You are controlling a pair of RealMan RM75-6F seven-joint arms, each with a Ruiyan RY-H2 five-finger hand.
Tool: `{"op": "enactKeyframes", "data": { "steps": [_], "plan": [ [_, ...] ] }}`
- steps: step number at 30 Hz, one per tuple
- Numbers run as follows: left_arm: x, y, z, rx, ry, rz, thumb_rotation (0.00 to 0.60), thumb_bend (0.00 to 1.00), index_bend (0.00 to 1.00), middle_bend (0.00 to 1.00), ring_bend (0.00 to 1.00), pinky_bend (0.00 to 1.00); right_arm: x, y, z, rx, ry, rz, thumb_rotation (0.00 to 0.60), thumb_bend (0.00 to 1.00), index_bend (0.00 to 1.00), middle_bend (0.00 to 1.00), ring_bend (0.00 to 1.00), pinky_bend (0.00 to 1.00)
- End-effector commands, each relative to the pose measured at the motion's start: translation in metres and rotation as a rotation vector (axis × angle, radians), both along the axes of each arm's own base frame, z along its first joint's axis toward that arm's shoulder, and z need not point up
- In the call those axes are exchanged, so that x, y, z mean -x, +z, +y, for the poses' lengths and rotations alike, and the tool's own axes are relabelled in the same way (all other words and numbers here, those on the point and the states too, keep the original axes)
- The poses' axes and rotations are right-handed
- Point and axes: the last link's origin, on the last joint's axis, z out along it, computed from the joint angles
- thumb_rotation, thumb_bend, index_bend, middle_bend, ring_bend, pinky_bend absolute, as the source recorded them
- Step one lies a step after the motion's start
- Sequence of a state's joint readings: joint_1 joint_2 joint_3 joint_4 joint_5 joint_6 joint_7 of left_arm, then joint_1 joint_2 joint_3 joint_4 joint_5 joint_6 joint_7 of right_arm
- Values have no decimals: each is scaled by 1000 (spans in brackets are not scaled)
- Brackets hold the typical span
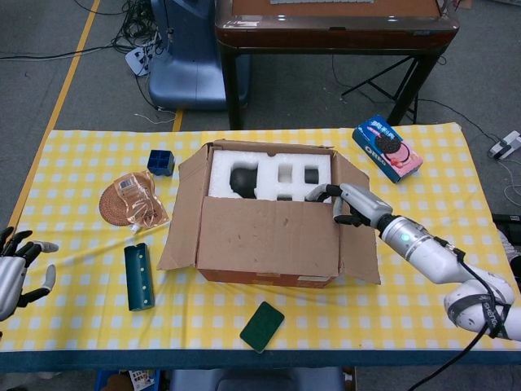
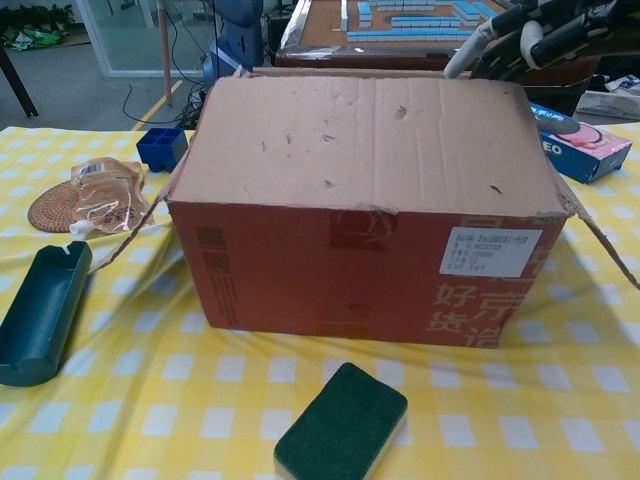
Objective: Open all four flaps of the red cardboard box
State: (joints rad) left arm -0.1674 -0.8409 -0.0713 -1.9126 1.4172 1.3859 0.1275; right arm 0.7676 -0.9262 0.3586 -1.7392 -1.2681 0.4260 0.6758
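The red cardboard box (image 1: 264,275) (image 2: 360,275) stands mid-table, with white foam (image 1: 269,173) and a dark object showing inside. Its left flap (image 1: 184,204), right flap (image 1: 356,244) and far flap (image 1: 269,147) are folded outward. The near flap (image 1: 269,238) (image 2: 370,140) leans partly raised over the box and hides the foam in the chest view. My right hand (image 1: 352,205) (image 2: 520,35) is at that flap's top right corner, one fingertip (image 1: 314,194) reaching behind its upper edge without gripping. At the table's left edge my left hand (image 1: 16,273) is held with fingers spread, holding nothing.
A blue cookie box (image 1: 387,147) (image 2: 585,145) lies at the back right. On the left are a small blue cube (image 1: 161,162), a woven coaster with a packet (image 1: 130,199) and a dark green holder (image 1: 138,277). Close to the front edge lies a green sponge (image 1: 261,326) (image 2: 342,425).
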Motion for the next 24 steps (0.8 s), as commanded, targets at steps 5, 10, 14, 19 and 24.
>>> {"op": "enactKeyframes", "data": {
  "steps": [5, 10, 14, 19, 24],
  "plan": [
    [-2, 0, 1, -1, -7, 3, 423, 543, 441, 360, 145, 0, 4, 8, 12, -60, -83, -180, 600, 1000, 277, 376, 220, 120],
    [-5, 1, 1, -4, -14, 7, 423, 542, 444, 360, 145, 0, 7, 14, 18, -94, -96, -329, 600, 1000, 277, 362, 220, 120],
    [-6, 2, 0, -3, -15, 13, 421, 542, 454, 360, 145, 0, 12, 23, 20, -148, -87, -450, 600, 1000, 277, 343, 220, 120],
    [-8, 1, 0, -1, -19, 16, 422, 542, 456, 360, 145, 0, 20, 35, 21, -251, -76, -582, 600, 990, 277, 315, 220, 120],
    [-10, -1, 0, 4, -22, 21, 422, 542, 463, 360, 145, 0, 28, 43, 22, -314, -63, -656, 600, 617, 276, 298, 221, 120]
  ]
}}
